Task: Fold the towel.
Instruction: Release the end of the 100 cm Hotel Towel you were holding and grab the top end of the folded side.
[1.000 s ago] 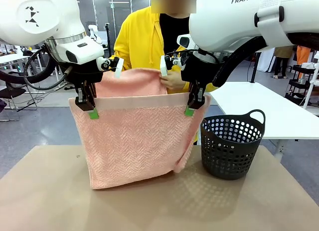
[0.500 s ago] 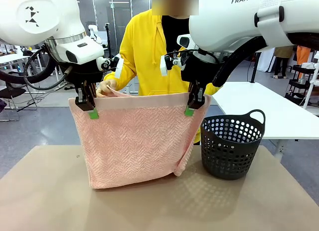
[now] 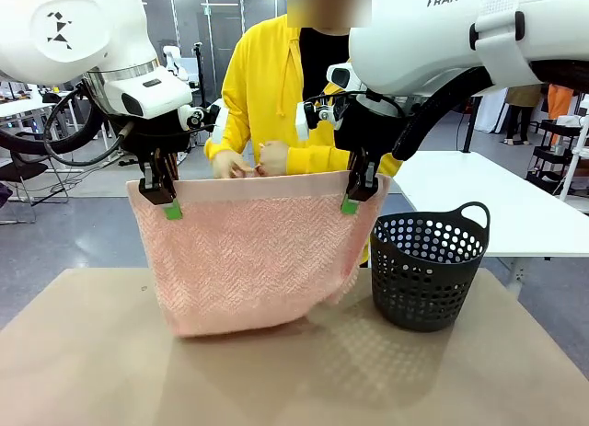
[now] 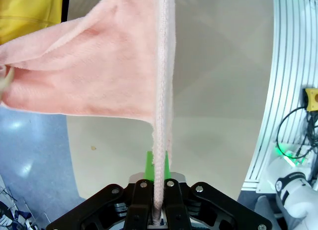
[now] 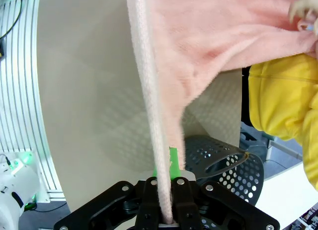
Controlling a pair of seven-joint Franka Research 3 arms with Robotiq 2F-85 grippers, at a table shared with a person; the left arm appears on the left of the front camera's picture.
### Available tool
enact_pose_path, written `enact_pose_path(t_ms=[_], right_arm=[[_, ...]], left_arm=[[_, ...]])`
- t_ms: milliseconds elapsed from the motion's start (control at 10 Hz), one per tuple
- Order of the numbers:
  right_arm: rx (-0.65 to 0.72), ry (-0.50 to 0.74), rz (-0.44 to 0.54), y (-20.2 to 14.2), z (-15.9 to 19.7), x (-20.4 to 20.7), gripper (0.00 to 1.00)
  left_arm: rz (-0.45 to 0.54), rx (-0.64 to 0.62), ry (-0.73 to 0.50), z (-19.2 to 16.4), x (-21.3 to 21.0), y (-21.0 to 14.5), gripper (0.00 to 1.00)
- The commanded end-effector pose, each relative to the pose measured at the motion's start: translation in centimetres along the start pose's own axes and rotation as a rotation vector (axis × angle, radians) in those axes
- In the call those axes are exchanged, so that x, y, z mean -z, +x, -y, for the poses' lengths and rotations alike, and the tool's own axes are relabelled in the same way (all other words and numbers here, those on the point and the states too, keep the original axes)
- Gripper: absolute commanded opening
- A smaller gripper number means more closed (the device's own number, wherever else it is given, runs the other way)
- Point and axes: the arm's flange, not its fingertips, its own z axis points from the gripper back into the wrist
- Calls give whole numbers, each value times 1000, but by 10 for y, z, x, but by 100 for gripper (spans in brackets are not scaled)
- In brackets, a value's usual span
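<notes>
The left gripper is pinching shut on the top left corner of the salmon-pink herringbone terry towel, which is hanging as a sheet between both grippers, low over the tan tabletop. At the towel's 12 o'clock, the hands of a person in a yellow hoodie are holding cloth just behind the hem. The right gripper is clamping the top right corner. At the towel's 3 o'clock, a black perforated plastic basket is standing just beside it
</notes>
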Motion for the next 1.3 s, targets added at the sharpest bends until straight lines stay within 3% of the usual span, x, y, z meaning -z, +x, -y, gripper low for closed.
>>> enact_pose_path(t_ms=[0, 1200], right_arm=[[-1, -2, -2, 0, 0, 0, 0], [-1, -2, -2, 0, 0, 0, 0]], left_arm=[[0, 5, 0, -1, 0, -1, 0], [0, 5, 0, -1, 0, -1, 0]])
